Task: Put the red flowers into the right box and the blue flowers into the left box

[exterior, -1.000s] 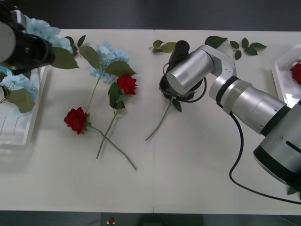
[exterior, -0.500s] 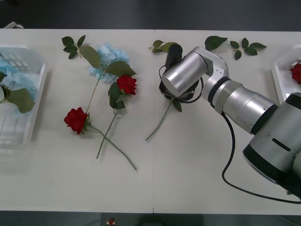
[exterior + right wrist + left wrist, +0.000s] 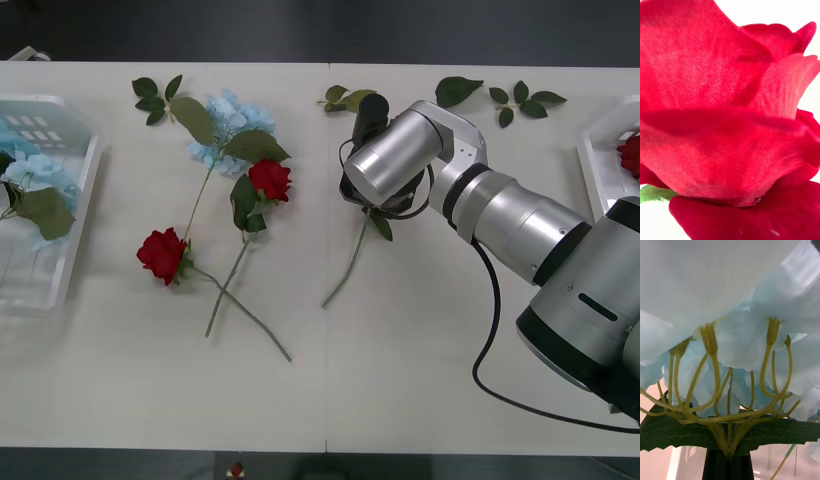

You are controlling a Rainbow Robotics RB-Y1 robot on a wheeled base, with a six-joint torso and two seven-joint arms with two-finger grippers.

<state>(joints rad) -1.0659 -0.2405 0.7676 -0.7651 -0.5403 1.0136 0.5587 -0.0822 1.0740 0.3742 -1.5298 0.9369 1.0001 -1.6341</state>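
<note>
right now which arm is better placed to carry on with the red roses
Right. Its claw sits mid-table over a red rose whose stem trails out below, and the right box lies on that side.

Right arm stretched across the table, wrist bent down at mid-table.

The robot's right arm (image 3: 520, 225) reaches in from the near right corner, its silver segments running diagonally toward the far middle, a black cable looping beneath the forearm. The wrist barrel (image 3: 393, 160) tilts downward, with the right tool (image 3: 365, 195) tucked under it, its fingers hidden by the wrist housing. Behind the tool, the elbow joint and heavy shoulder casing sit low at the near right.
</note>
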